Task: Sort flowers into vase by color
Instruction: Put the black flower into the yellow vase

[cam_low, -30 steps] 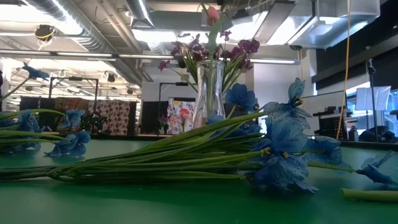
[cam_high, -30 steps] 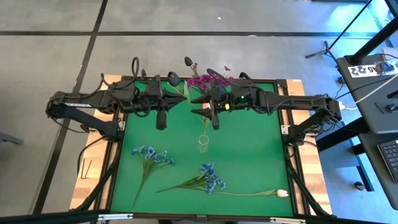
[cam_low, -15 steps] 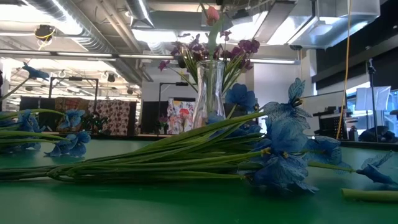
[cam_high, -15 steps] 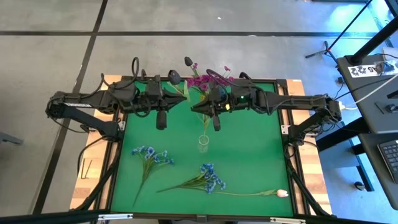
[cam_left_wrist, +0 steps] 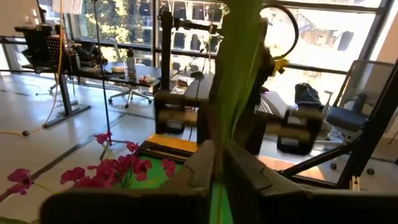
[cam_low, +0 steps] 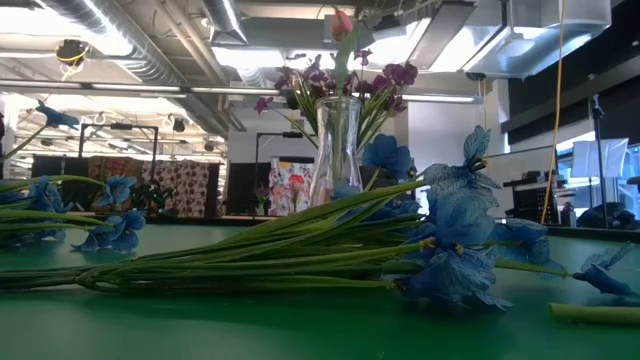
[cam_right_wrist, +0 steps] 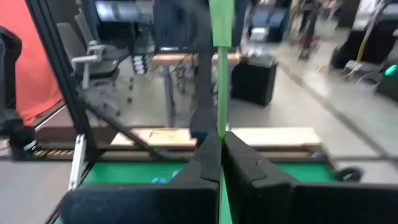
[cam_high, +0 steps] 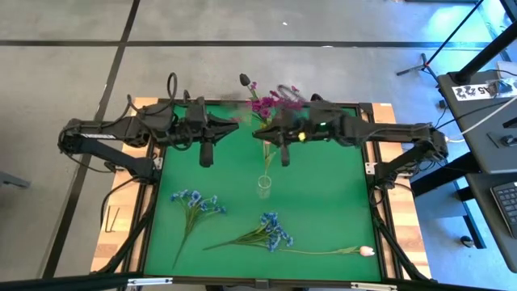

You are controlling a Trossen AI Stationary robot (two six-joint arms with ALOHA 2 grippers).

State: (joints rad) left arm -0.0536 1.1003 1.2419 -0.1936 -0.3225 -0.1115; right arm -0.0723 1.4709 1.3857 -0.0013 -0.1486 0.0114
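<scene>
Green felt is covering the desk (cam_high: 323, 194), which is standing on a grey concrete floor.

Flowers on the desk, seen from above:
- A blue blossom spray (cam_high: 194, 202) is lying towards my left side.
- A second blue spray (cam_high: 273, 230) is lying near the middle of the near half, its stems fanning leftward.
- A pale pink tulip bud (cam_high: 367, 251) is lying to the right of that spray on a long stem, close to the near edge.
- Magenta blossom sprays (cam_high: 262, 105) are showing at the far edge between my two arms, with a near-black tulip bud (cam_high: 244, 79) just beyond them.

Seen from desk height, a glass vase (cam_low: 337, 150) is standing upright behind the lying blue stems. It is holding a pink bud (cam_low: 342, 22), with magenta sprays behind it.

Grippers:
- I am holding my right gripper (cam_right_wrist: 221, 140) above the far half of the desk, closed on a thin green stem (cam_right_wrist: 221, 74) that is running straight up between the fingers.
- I am holding my left gripper (cam_left_wrist: 217, 149) at about the same depth, to the left of the other and apart from it. Its fingers are starting to open around a broad leafy stem (cam_left_wrist: 239, 74) that is rising between them.

Both arms are reaching inward from opposite sides of the desk.
</scene>
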